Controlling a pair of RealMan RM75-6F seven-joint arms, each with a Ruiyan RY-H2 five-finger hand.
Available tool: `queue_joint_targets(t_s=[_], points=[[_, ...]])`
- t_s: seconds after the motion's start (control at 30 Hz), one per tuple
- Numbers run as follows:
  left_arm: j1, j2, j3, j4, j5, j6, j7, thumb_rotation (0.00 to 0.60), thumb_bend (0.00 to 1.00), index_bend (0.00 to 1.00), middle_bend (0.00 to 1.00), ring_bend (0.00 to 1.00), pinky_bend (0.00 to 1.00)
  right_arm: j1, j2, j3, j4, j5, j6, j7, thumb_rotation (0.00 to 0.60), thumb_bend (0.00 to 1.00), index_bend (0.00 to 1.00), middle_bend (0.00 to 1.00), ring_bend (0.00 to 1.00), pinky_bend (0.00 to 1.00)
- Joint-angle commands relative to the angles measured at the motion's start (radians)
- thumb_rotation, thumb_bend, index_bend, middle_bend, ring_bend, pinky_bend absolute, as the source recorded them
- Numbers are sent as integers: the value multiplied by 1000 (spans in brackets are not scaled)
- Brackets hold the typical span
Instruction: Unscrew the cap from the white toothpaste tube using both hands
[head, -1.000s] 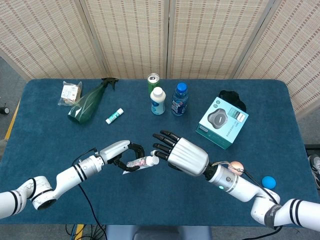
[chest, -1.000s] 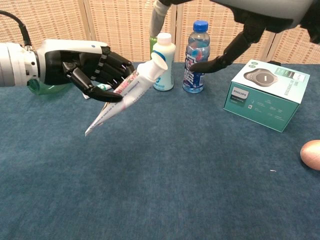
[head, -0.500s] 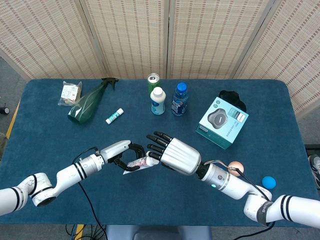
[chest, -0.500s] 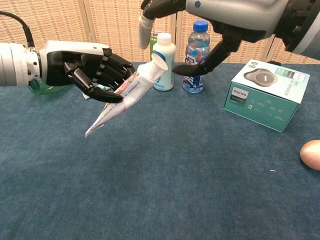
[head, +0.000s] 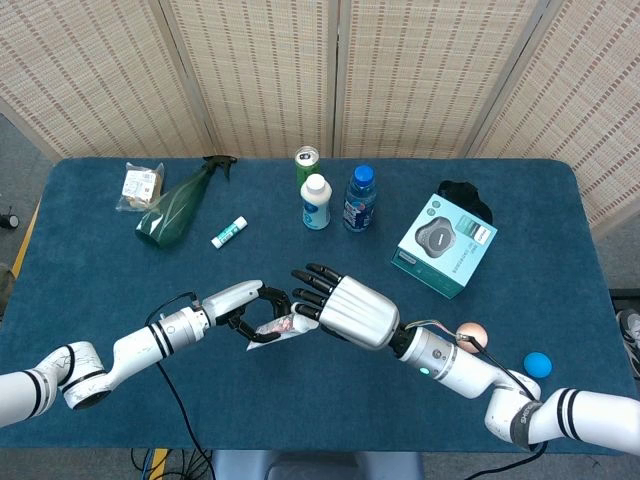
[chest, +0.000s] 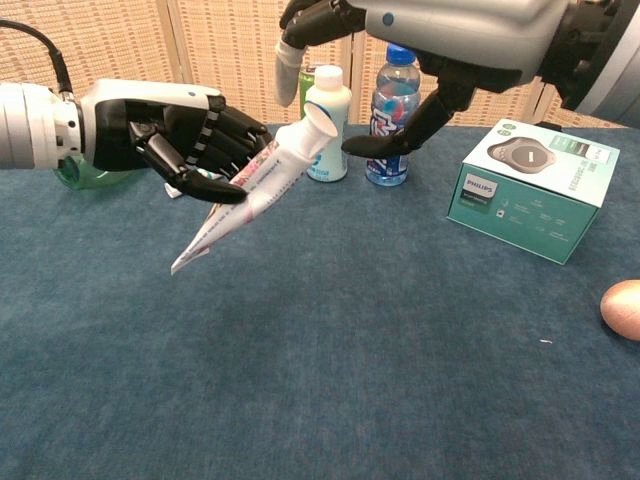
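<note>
Now the left hand (chest: 175, 135) grips the toothpaste tube (chest: 250, 190) above the table, cap (chest: 318, 124) pointing to two o'clock, while the empty right hand (chest: 400, 60), fingers spread, hovers over it, needing to close on the cap

Blue-clothed table (head: 120, 270) bears spray bottle (head: 178, 203), boxed device (head: 444, 244), water bottle (head: 360, 199).

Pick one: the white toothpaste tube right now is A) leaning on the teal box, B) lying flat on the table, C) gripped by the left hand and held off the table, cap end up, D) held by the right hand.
C: the left hand grips the toothpaste tube off the table, cap end tilted up; the right hand hovers open above the cap.
</note>
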Motion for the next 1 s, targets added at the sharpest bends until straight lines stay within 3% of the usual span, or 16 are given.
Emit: queue_joint_targets(t_s=[0.03,1.0], points=[[-4,-2,3,1,-1,1,-5,600,404,597,626,444,289,4,-3,-2,1,1,1,-4,600,226,404,355,131,196],[-24,-11,40,20,-8,26,-35,600,405,597,626,444,291,31,-35,-6,26,31,23,-16,600,228,553,380,131,197]])
